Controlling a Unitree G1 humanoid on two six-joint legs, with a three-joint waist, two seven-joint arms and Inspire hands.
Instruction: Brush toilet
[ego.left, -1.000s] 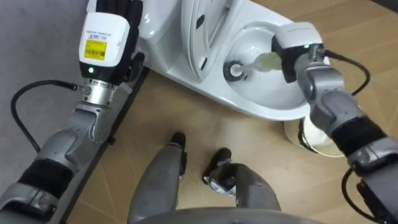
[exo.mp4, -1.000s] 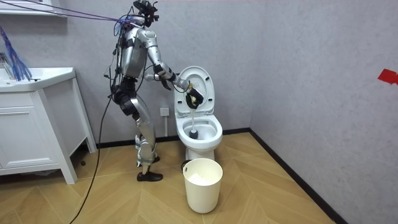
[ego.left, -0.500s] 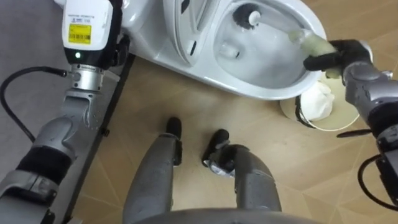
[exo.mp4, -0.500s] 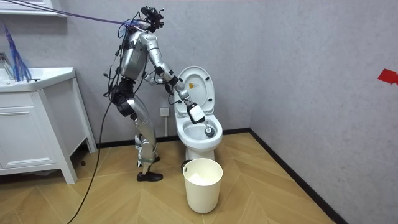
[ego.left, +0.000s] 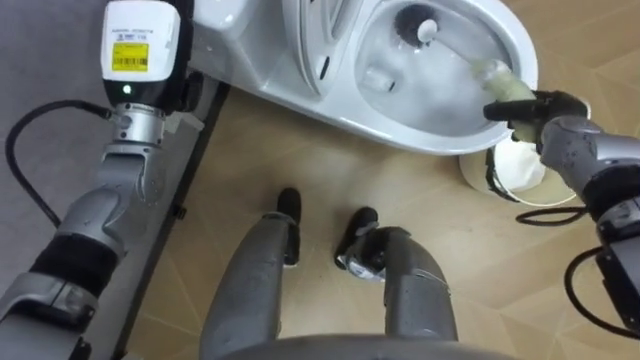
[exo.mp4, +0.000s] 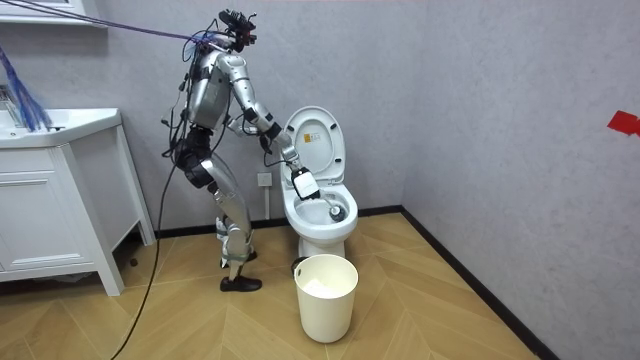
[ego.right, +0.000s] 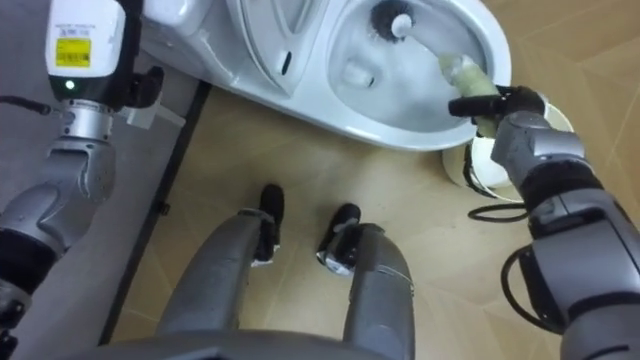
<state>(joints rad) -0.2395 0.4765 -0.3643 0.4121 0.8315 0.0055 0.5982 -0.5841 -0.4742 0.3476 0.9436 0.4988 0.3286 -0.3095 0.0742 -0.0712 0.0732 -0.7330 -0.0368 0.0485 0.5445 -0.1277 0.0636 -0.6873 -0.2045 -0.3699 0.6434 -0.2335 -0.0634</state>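
The right robot hand (ego.left: 537, 106) reached over the near rim of the toilet (ego.left: 440, 138). Its dark fingers were curled round the pale green handle end of the toilet brush (ego.left: 498, 84). From that grasp the brush ran slantwise away from the robot into the bowl. Its dark brush head (ego.left: 418, 25) lay near the far side of the bowl, well apart from the hand.

The seat and lid (ego.left: 308, 45) stood raised, to the robot's left of the bowl. Close under the hand, beside the toilet's foot, a white bin (exo.mp4: 325, 297) stood on the wooden floor (exo.mp4: 450, 300) with something white inside it.

The left robot hand (ego.left: 140, 55) was held at the robot's left, beside the rear part of the toilet. Whether it was open or closed could not be told.

In the room view the robot stood on both feet at the room view's left of the toilet, facing it, with one arm stretched down to the bowl. A white vanity cabinet (exo.mp4: 60, 215) stood farther to the room view's left, against the grey wall (exo.mp4: 480, 100).
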